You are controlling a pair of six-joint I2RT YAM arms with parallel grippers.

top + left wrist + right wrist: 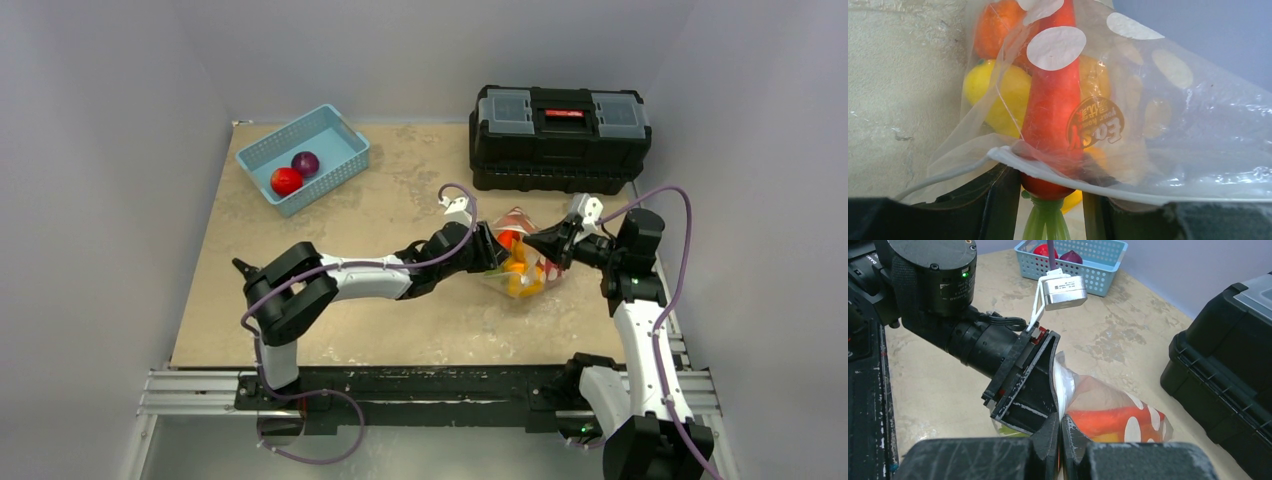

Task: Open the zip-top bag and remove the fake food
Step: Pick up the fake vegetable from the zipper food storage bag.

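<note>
Zip-top bag point(522, 270) held mid-table, carrot point(1053, 115) at its mouth.
The bag rested on the table point(400, 330), fake food point(998, 95) inside. The right gripper point(1059, 437) was clenched on its plastic edge; the left gripper point(1050, 200) reached into the mouth and seemed clamped on the carrot's stem end, though the zip strip point(1013, 157) hid the contact. A straight pull, right pinch firm, would have kept the bag from dragging.
</note>
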